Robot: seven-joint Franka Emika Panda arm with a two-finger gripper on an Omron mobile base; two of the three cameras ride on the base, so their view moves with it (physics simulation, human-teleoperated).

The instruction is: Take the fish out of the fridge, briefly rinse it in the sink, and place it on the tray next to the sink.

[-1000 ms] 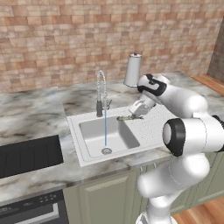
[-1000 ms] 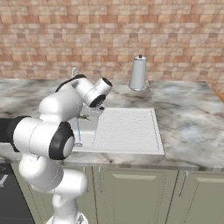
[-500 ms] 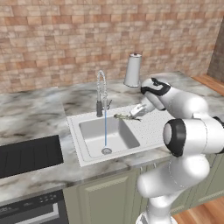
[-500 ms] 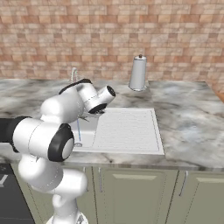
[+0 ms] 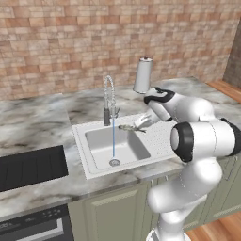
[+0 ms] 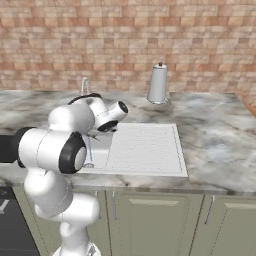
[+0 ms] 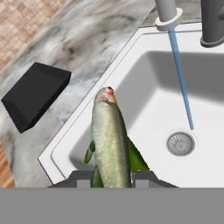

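Hand view looks down the gripper (image 7: pixel 112 177) into the sink (image 7: pixel 144 65): the two dark fingertips are clamped on the middle of the fish (image 7: pixel 109 140), one on each side of its body. The fish points away from the hand, its head with a small red spot toward the basin's far rim, and its olive-green fins spread out below the silvery-yellow body. It hangs above the white basin, clear of the bottom. A thin blue stream of water (image 7: pixel 181 78) falls from the faucet (image 7: pixel 166 11) spout to a spot just beside the round drain (image 7: pixel 180 143); the fish is off to one side of that stream, not under it. Beyond the sink's corner the black tray (image 7: pixel 35 96) lies on the marble counter (image 7: pixel 83 39).

From the left base view the gripper (image 5: pixel 136 125) sits over the sink's (image 5: pixel 94 162) back right part, just right of the coiled faucet (image 5: pixel 109 101), with the fish (image 5: pixel 128 127) sticking out leftward as a small sliver over the basin. The water (image 5: pixel 113 141) runs down to the drain left of it. The tray (image 5: pixel 30 167) lies on the counter left of the sink, and a steel paper-towel holder (image 5: pixel 142 75) stands behind the sink by the brick wall (image 5: pixel 70 42).

From the right base view the arm covers most of the basin; the fish seems to be the small dark bit by the hand, though I cannot be sure. The ribbed drainboard (image 6: pixel 145 147) takes the sink's right half.
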